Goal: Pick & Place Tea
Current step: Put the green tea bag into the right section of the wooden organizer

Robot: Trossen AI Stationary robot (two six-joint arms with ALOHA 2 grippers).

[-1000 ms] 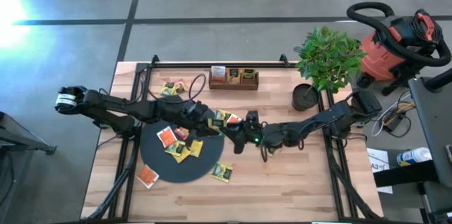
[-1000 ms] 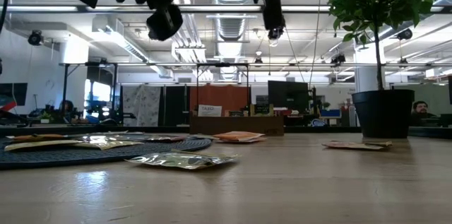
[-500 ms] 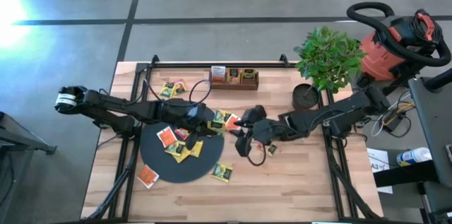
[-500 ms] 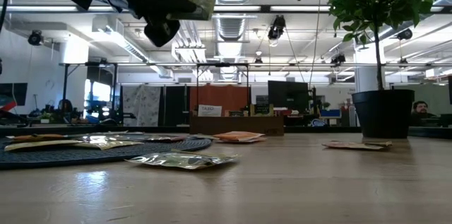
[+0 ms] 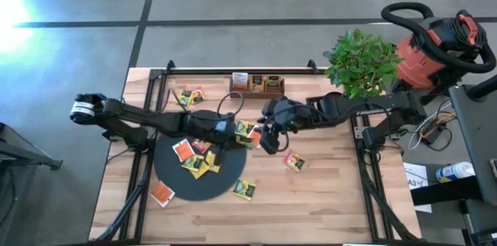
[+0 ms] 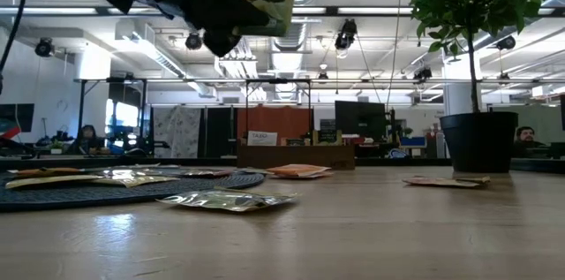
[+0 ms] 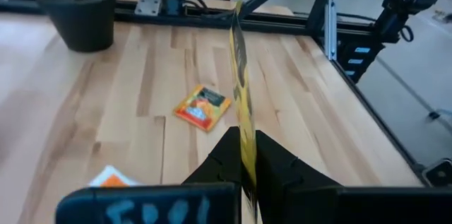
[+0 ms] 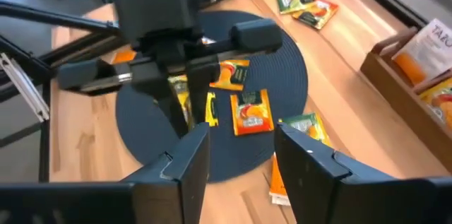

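Small flat square tea packets, orange, yellow and green, lie scattered over the black disc (image 5: 194, 170) and the wooden table (image 5: 326, 199). The left gripper (image 7: 244, 155) is pinched tight on a yellow packet (image 7: 241, 97), held edge-on and upright, lifted clear above the disc's right side. That arm stretches low across from the left. Just right, the right gripper (image 8: 240, 143) hovers with fingers spread apart, nothing between them, its arm reaching in from the right; an orange packet (image 5: 294, 161) lies on the wood below it.
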